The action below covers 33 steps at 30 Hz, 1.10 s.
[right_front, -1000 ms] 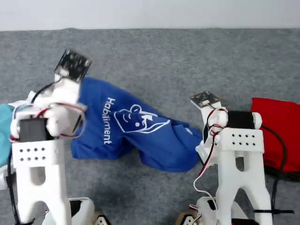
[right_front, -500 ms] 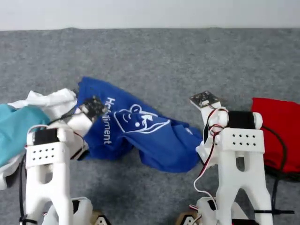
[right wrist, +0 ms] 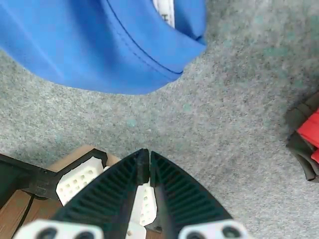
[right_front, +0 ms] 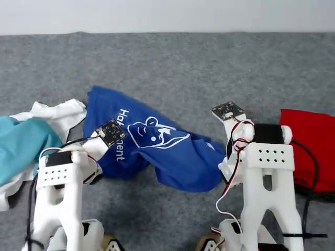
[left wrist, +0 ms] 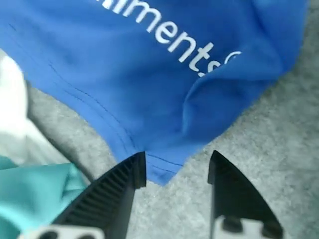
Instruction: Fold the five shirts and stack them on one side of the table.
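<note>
A blue shirt (right_front: 157, 146) with white print lies crumpled across the middle of the grey table. My left gripper (left wrist: 175, 164) is open, its fingers just above the shirt's near hem corner (left wrist: 159, 172), with nothing between them. In the high view the left arm (right_front: 65, 167) stands at the blue shirt's near left edge. My right gripper (right wrist: 149, 162) is shut and empty, hanging over bare carpet close to the blue shirt's edge (right wrist: 124, 59). A teal shirt (right_front: 23, 144) and a white shirt (right_front: 57, 112) lie heaped at the left. A red shirt (right_front: 309, 141) lies at the right.
The right arm's white base (right_front: 269, 178) stands between the blue shirt and the red one. A wooden table edge with a white connector (right wrist: 79, 179) sits below the right gripper. Open grey carpet (right_front: 209, 68) stretches across the far half of the table.
The left arm has swung back and down from the shirt's far left corner to its near left edge. The teal and white shirts are now uncovered. The right arm has not moved.
</note>
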Tool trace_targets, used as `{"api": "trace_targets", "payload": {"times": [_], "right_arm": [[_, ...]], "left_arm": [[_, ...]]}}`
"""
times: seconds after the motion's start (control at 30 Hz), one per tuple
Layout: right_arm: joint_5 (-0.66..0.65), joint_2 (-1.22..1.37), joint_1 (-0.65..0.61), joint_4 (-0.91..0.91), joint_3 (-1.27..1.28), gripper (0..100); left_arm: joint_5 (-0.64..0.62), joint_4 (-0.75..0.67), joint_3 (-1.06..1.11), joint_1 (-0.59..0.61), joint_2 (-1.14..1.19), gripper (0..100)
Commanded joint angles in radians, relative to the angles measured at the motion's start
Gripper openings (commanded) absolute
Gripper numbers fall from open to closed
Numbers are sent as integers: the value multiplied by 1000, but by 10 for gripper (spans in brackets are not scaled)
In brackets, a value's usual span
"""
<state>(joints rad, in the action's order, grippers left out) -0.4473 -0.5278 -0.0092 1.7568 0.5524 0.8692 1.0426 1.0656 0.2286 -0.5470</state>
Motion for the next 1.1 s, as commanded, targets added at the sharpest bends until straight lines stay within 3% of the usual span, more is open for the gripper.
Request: {"api": "trace_targets", "payload": {"times": [0.0,0.17,0.57,0.73,0.97,1.07], "right_arm": [[-12,-18,-5,38,-3,9],[-11,-18,-5,38,-3,9],[-9,-18,-5,38,-3,9],[-9,-18,-5,38,-3,9],[-9,-18,-5,38,-3,9],[-9,-18,-5,38,-3,9]], "left_arm": [[14,-11,-65,2,137,211],[14,71,-222,3,304,204],[12,6,-269,5,422,199],[-97,-28,-367,26,540,194],[-133,78,-584,34,700,10],[-137,130,-641,34,689,6]]}}
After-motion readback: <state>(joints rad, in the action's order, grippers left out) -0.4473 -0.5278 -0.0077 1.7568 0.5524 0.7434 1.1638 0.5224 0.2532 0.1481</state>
